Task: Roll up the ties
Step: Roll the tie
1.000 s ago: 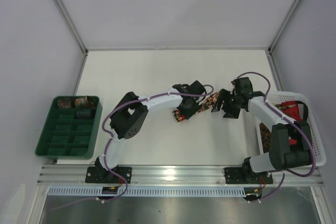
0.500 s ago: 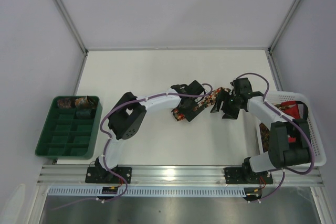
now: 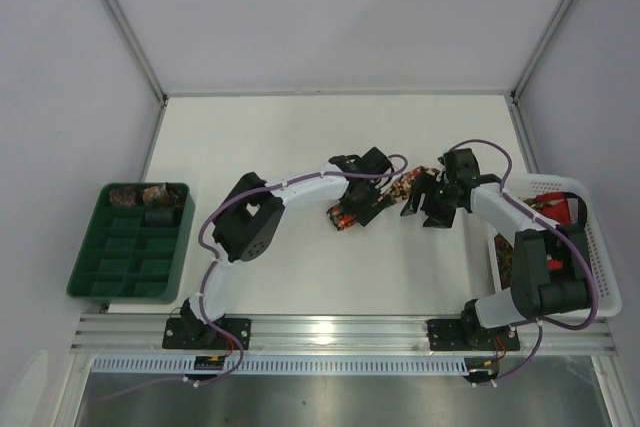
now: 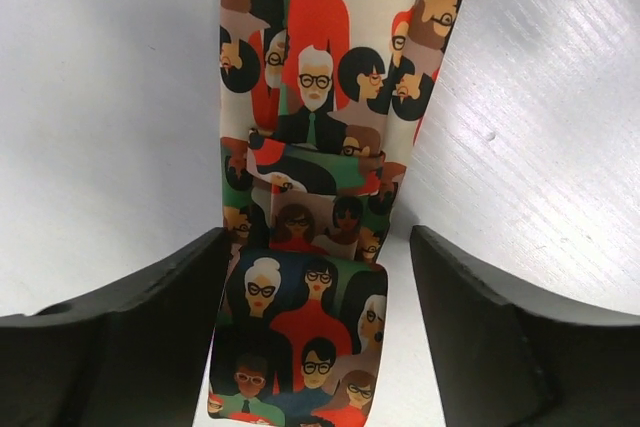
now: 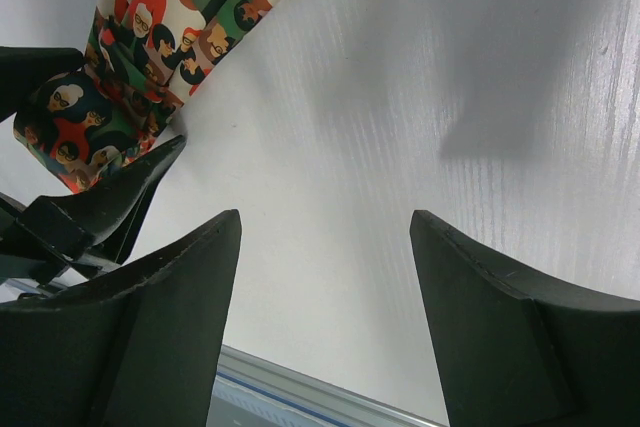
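Observation:
A tie point(image 4: 320, 97) printed with small cartoon faces in red, green and brown lies across the white table, its near end folded over into a short flap point(image 4: 300, 337). My left gripper point(image 4: 315, 287) is open and straddles that folded end; the left finger point(image 4: 150, 327) sits against the fabric's edge and the right finger point(image 4: 490, 337) stands apart from it. From above, the tie point(image 3: 392, 193) runs between both grippers. My right gripper point(image 5: 325, 237) is open over bare table beside the tie point(image 5: 150, 17), holding nothing.
A green compartment tray point(image 3: 75, 267) sits at the left edge with rolled fabric bundles point(image 3: 140, 194) in its back cells. A white basket point(image 3: 600, 267) at the right holds more ties point(image 3: 555, 209). The aluminium rail point(image 3: 340, 332) borders the near side.
My left gripper's jaws have spread wider and released the tie's folded end. The end lies about where it was, still sticking out past the gripper. The right gripper has barely shifted.

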